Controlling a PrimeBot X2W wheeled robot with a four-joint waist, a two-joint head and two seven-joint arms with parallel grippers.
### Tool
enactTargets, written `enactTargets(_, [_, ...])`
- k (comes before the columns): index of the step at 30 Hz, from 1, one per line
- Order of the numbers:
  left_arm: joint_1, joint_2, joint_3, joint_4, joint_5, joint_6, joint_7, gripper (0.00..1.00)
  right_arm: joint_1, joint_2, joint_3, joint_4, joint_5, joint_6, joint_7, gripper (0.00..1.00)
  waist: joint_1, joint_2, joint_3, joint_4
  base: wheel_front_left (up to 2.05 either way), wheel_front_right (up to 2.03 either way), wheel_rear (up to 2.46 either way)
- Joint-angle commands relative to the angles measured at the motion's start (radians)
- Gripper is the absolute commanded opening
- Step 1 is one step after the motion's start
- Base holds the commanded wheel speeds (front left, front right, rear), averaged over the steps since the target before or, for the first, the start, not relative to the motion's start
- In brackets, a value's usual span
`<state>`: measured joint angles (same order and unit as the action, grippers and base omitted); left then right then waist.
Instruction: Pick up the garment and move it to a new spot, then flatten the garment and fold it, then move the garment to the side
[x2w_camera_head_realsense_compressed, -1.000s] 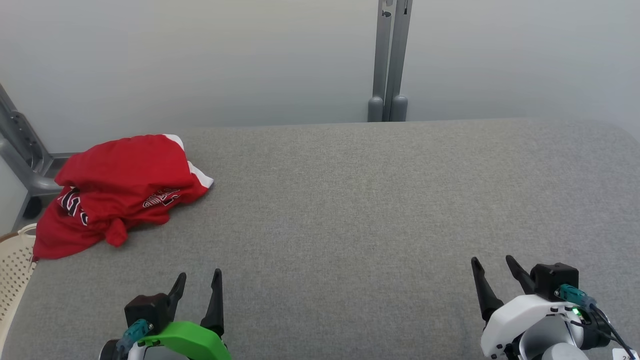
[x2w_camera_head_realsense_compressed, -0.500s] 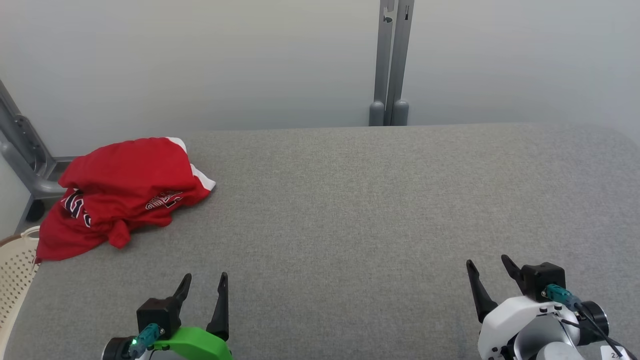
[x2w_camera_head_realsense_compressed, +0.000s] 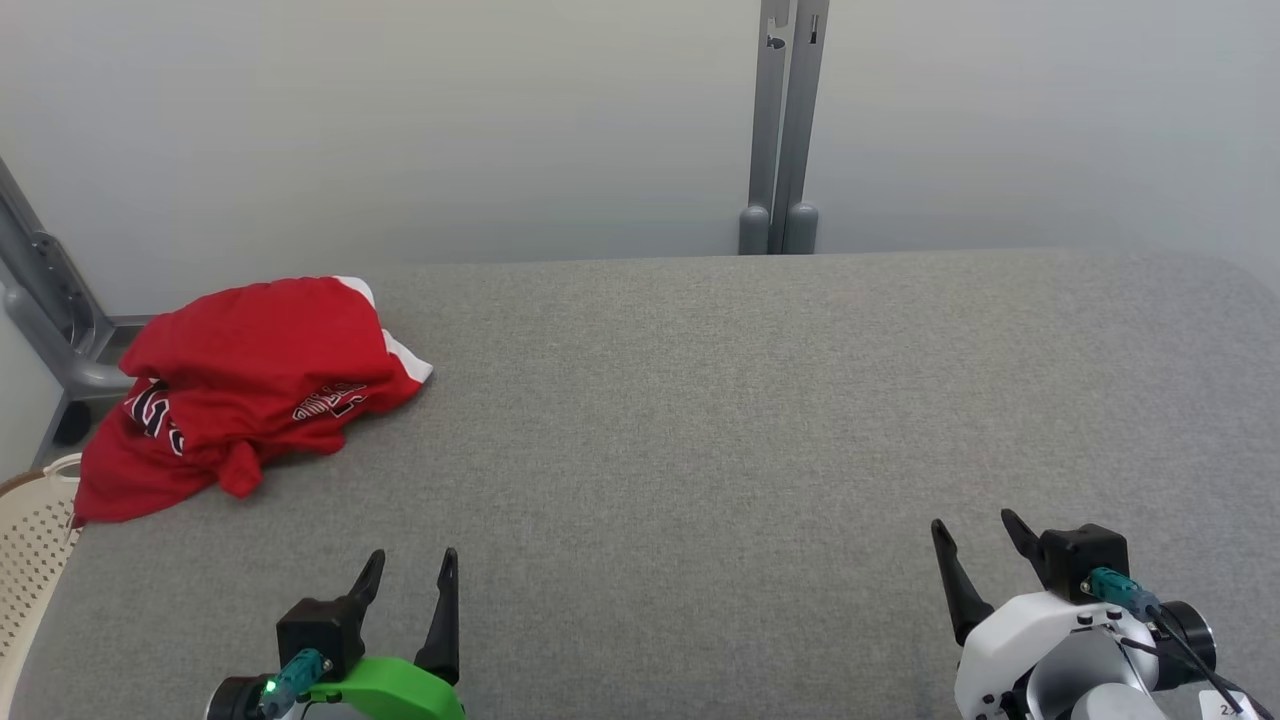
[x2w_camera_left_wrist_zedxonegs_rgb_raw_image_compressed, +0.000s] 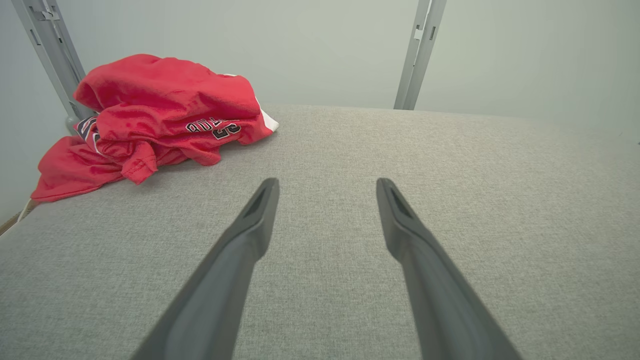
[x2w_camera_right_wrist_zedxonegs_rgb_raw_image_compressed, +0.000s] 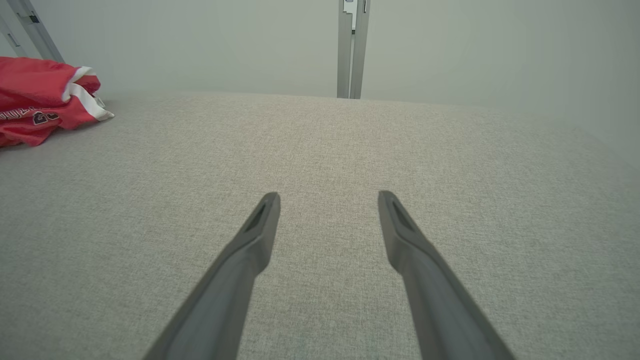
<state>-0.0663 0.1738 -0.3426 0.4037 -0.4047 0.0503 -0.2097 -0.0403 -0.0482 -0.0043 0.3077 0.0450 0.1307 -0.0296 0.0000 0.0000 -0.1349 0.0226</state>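
At the lower left of the head view, the left hand (x2w_camera_head_realsense_compressed: 414, 553) is held with its fingers spread wide and nothing between them. At the lower right, the right hand (x2w_camera_head_realsense_compressed: 971, 518) is set likewise, wide and empty. Both are kept over the near part of the grey worktop (x2w_camera_head_realsense_compressed: 700, 420), presumably so that a reach can be started unobstructed. Farther off, at the middle left, the red garment (x2w_camera_head_realsense_compressed: 250, 380) is seen crumpled in a heap at the worktop's left edge, just above a pale perforated basket (x2w_camera_head_realsense_compressed: 30, 540). The pickup is judged not yet begun. Beyond, at top centre, a grey post (x2w_camera_head_realsense_compressed: 785, 120) is seen.

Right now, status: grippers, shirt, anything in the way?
Left gripper open, empty. Right gripper open, empty. Red shirt crumpled, far left corner of table, untouched. Nothing in the way.
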Motion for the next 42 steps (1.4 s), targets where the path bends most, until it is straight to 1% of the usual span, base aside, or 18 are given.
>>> enactTargets(1, [0.009, 0.008, -0.002, 0.002, -0.007, 0.004, -0.001, 1.0, 0.003, -0.004, 0.0, 0.001, 0.001, 0.0, -0.005, 1.0, 0.0, 0.0, 0.0, 0.003, 0.0, 0.0, 0.0])
enactTargets(9, [0.009, 0.027, 0.002, 0.004, -0.006, 0.011, 0.004, 1.0, 0.013, -0.004, -0.001, 0.001, 0.017, 0.0, -0.012, 1.0, 0.0, 0.0, -0.001, 0.045, 0.0, 0.0, 0.0])
enactTargets(15, [0.014, 0.049, 0.0, -0.012, 0.003, 0.021, 0.013, 1.0, 0.02, -0.004, -0.008, 0.01, 0.032, 0.0, -0.023, 1.0, 0.0, 0.0, -0.005, 0.123, 0.0, 0.0, 0.0])
enactTargets(24, [0.032, 0.076, 0.0, -0.038, 0.002, 0.034, 0.034, 1.0, 0.015, -0.004, 0.023, 0.032, 0.061, 0.0, -0.044, 1.0, 0.0, 0.0, -0.011, 0.235, 0.0, 0.0, 0.0])
enactTargets(32, [0.03, 0.092, -0.001, -0.067, 0.007, 0.05, 0.041, 1.0, 0.009, -0.004, 0.027, 0.055, 0.078, 0.0, -0.062, 1.0, 0.0, 0.0, -0.001, 0.332, 0.0, 0.0, 0.0])
enactTargets(38, [0.022, 0.097, -0.002, -0.076, -0.001, 0.057, 0.055, 1.0, 0.001, -0.004, 0.022, 0.063, 0.079, 0.0, -0.067, 1.0, 0.0, 0.0, 0.007, 0.367, 0.0, 0.0, 0.0])
enactTargets(40, [0.004, 0.099, -0.006, -0.073, -0.007, 0.051, 0.072, 1.0, 0.001, -0.004, 0.017, 0.06, 0.075, 0.0, -0.067, 1.0, 0.0, 0.0, 0.012, 0.374, 0.0, 0.0, 0.0])
enactTargets(42, [-0.033, 0.096, -0.012, -0.063, -0.013, 0.04, 0.111, 1.0, 0.0, -0.004, 0.012, 0.053, 0.069, 0.0, -0.063, 1.0, 0.0, 0.0, 0.02, 0.381, 0.0, 0.0, 0.0])
